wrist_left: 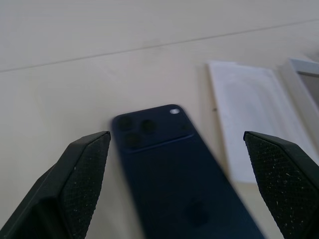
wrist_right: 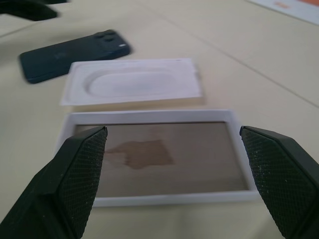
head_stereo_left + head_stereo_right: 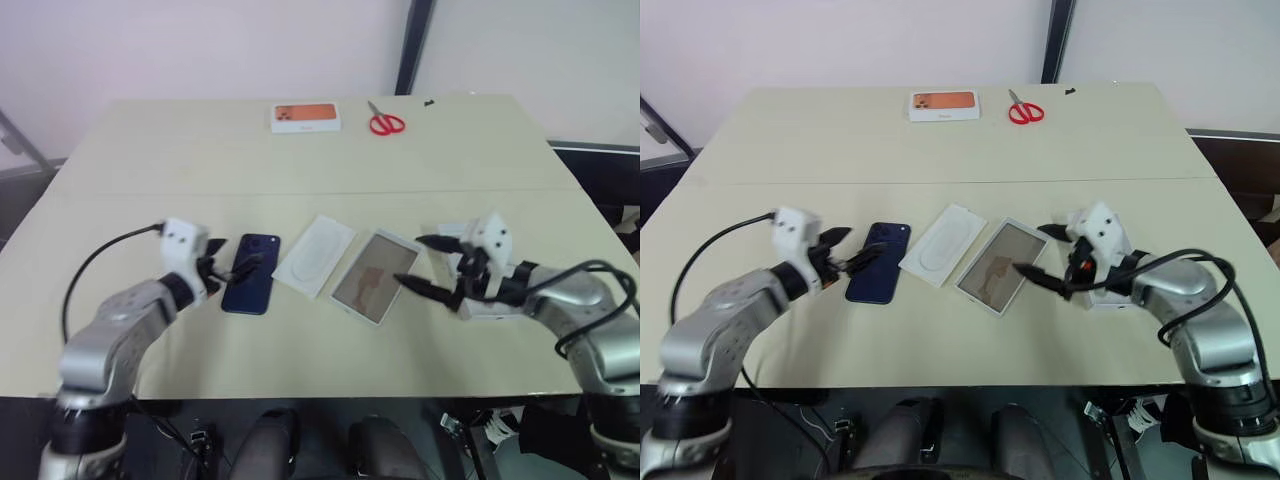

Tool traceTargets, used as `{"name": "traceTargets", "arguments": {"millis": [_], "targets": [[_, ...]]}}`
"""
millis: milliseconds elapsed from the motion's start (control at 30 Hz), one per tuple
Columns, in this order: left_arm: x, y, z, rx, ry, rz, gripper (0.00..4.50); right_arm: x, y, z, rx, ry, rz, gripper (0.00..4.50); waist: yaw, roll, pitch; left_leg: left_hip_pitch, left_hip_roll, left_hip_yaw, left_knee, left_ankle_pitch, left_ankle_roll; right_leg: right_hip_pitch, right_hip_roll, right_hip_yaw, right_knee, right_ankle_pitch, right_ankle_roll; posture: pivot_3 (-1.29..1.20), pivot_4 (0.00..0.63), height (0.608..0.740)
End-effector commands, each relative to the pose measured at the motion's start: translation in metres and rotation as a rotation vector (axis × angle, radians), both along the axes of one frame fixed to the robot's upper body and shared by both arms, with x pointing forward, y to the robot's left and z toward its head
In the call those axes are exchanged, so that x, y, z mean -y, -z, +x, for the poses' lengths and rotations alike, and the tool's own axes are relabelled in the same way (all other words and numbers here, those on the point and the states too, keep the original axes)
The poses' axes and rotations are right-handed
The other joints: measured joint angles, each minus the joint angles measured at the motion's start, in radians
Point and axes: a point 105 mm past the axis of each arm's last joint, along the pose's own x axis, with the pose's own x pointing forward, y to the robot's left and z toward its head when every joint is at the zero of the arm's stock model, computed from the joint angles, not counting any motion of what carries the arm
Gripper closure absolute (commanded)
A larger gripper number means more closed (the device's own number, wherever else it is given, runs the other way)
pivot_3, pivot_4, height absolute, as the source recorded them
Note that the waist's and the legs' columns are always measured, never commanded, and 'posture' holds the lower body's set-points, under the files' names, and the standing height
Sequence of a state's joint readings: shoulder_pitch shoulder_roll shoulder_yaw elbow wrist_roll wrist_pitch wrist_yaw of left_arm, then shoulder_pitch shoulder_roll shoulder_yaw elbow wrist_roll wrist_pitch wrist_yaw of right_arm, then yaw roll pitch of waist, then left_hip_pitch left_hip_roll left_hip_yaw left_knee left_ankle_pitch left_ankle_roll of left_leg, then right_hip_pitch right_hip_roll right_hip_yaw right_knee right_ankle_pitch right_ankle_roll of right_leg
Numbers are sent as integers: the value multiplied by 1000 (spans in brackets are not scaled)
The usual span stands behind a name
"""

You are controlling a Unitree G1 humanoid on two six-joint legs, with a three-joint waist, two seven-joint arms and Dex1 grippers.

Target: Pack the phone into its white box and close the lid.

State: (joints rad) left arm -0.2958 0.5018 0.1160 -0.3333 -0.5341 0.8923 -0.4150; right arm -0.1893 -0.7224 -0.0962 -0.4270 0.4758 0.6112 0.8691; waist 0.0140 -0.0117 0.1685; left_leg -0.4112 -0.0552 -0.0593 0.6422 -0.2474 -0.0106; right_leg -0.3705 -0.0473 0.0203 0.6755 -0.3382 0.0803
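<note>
The dark navy phone (image 3: 251, 272) lies flat, back up, on the table left of centre, its camera cluster at the far end. To its right lies a thin white insert with an oval recess. Further right is the lid (image 3: 372, 277), rim up, with a tan inside and a darker blotch. My left gripper (image 3: 240, 270) is open, its fingertips over the phone's left side; in the left wrist view the phone (image 1: 169, 174) shows between the fingers (image 1: 84, 164). My right gripper (image 3: 408, 258) is open at the lid's right edge, holding nothing.
A white box with an orange picture (image 3: 306, 117) and red scissors (image 3: 386, 123) lie at the table's far edge. A small dark bit (image 3: 428, 102) sits beside the scissors. A black cable (image 3: 95, 260) loops from my left arm.
</note>
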Motion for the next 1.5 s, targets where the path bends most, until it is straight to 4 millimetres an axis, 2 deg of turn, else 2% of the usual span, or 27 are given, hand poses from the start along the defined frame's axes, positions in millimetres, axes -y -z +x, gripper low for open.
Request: {"name": "traceTargets", "arguments": {"millis": [33, 167, 367, 667, 867, 967, 1000, 1133, 1400, 1500], "targets": [[17, 4, 14, -139, 18, 7, 0, -19, -10, -12, 37, -58, 24, 47, -2, -1, 0, 0, 0, 0, 1, 0, 0, 0, 0, 0, 1, 0, 0, 0, 150, 740], [40, -5, 22, -236, 89, -60, 0, -23, -8, -13, 33, -58, 27, 47, -6, -2, 1, 0, 0, 0, 3, 0, 0, 0, 1, 0, 2, 0, 0, 0, 150, 740], [60, -7, 25, -343, 145, -67, 0, -26, -7, -13, 32, -64, 33, 47, -6, -2, 1, 0, 0, 0, 3, 0, -1, -1, 1, 1, 3, 0, 1, 0, 150, 740], [71, -3, 26, -429, 164, -63, 0, -25, -9, -13, 44, -62, 34, 47, -3, -3, 1, 0, 0, 0, 4, 1, -2, -1, 1, 1, 3, 0, 1, 0, 150, 740], [70, 5, 23, -499, 161, -59, 0, -26, -12, -12, 52, -64, 37, 47, -4, -3, 2, 0, 0, 0, 4, 1, -2, -1, 1, 1, 4, 0, 1, 0, 150, 740], [68, 6, 26, -506, 145, -72, 799, -27, -12, -13, 51, -66, 37, 0, -3, -3, 2, 0, 0, 0, 4, 1, -2, -1, 1, 1, 4, 0, 1, 0, 150, 740], [68, 6, 26, -506, 141, -74, 1406, -27, -12, -13, 50, -67, 37, 0, -3, -3, 2, 0, 0, 0, 4, 1, -2, -1, 1, 1, 4, 0, 1, 0, 150, 740], [67, 6, 27, -504, 129, -86, 3361, -26, -10, -15, 33, -73, 31, 0, -3, -3, 2, 0, 0, 0, 4, 1, -3, -1, 1, 1, 4, 0, 1, 0, 150, 740], [65, 7, 29, -498, 110, -122, 3361, -24, -7, -17, 20, -73, 22, 0, -3, -3, 2, -1, 0, 0, 4, 2, -3, -1, 1, 1, 4, 0, 1, 0, 150, 740], [62, 4, 32, -480, 96, -145, 4196, -24, -7, -18, 18, -72, 21, 0, -3, -3, 2, -1, 0, 0, 4, 2, -3, -1, 1, 1, 4, 0, 1, 0, 150, 740]]}}
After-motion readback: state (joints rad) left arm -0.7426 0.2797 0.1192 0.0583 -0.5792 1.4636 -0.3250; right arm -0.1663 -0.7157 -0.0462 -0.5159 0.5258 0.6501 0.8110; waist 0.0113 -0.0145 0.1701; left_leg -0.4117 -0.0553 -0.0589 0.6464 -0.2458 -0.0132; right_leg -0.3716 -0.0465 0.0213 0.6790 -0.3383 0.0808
